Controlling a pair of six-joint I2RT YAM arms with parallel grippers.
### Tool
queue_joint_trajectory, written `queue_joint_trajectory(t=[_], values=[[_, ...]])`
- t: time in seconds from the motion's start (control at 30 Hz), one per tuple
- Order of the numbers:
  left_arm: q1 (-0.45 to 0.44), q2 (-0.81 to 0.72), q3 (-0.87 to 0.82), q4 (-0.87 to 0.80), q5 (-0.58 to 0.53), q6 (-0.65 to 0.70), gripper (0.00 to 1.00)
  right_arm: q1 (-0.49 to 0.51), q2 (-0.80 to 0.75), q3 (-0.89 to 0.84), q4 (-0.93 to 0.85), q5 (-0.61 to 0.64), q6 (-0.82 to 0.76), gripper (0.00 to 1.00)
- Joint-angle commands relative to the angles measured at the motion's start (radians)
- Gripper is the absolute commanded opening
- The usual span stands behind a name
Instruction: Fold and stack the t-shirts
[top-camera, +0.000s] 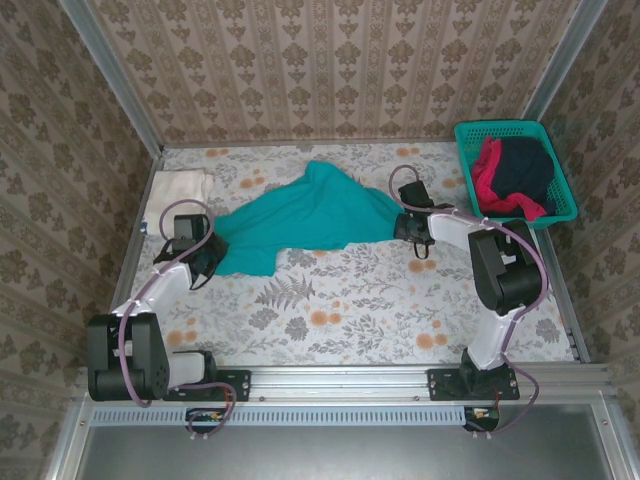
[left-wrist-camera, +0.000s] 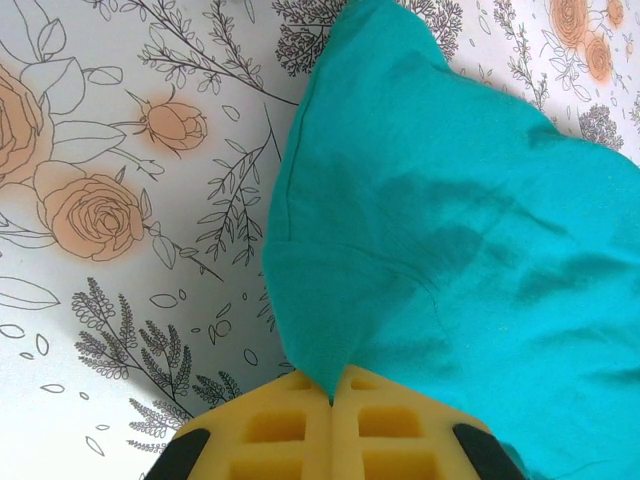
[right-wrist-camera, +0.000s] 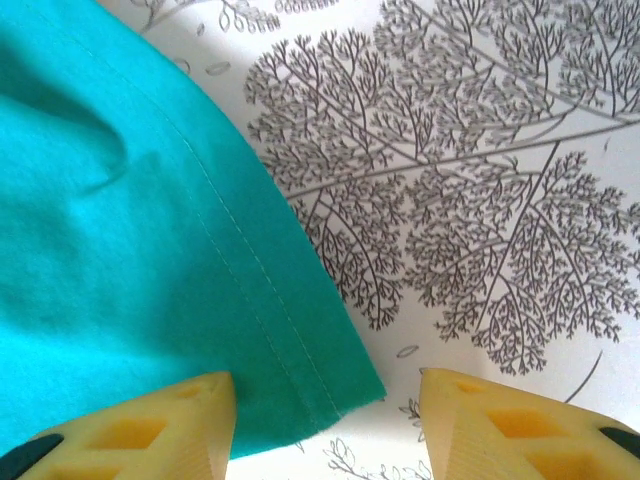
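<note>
We find the left end effector (left-wrist-camera: 331, 398) clamped together on a corner of the teal t-shirt (left-wrist-camera: 450, 230), the cloth fanning out ahead of its pads; the right end effector (right-wrist-camera: 325, 400) stands apart, the shirt's stitched hem corner lying flat on the desk (right-wrist-camera: 480, 200) between its fingers, nearer one finger than the other and pinched by neither; the shirt stretches rumpled from one end effector to the other. The main risk, as we judge it, is that the right end effector closes on only the tip of that off-centre corner, or on nothing; any pull from the left side would draw the hem out from between the fingers first; the left pinch looks small, so tension could slip it free; lifting with the cloth this creased would give a crooked fold. The cream-white t-shirt (top-camera: 180, 187) lies folded just beyond the left end effector, and a dragged sleeve could disturb it; the red t-shirt (top-camera: 487, 175) and dark navy t-shirt (top-camera: 525, 165) sit in the basket (top-camera: 560, 185) beyond the right end effector, out of harm's way.
</note>
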Motion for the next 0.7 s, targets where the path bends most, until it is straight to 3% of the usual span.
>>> queue_joint_trajectory(t=[0.0,0.3,0.33,0.47,0.67], values=[[0.006,-0.018,-0.017,0.001,-0.006,0.024,0.00,0.006,0.041,0.046,-0.043,0.021,-0.024,0.52],[0.007,-0.014,-0.023,0.008,0.008,0.024,0.00,0.012,0.082,0.080,-0.081,-0.009,-0.038,0.40],[0.006,-0.012,-0.022,0.011,0.011,0.024,0.00,0.012,0.085,0.084,-0.091,-0.009,-0.040,0.36],[0.006,-0.015,-0.021,0.025,0.020,0.030,0.00,0.011,0.061,0.070,-0.086,-0.013,-0.036,0.00],[0.007,-0.069,-0.006,0.023,0.018,0.026,0.00,0.006,-0.104,0.024,-0.037,-0.035,-0.019,0.00]])
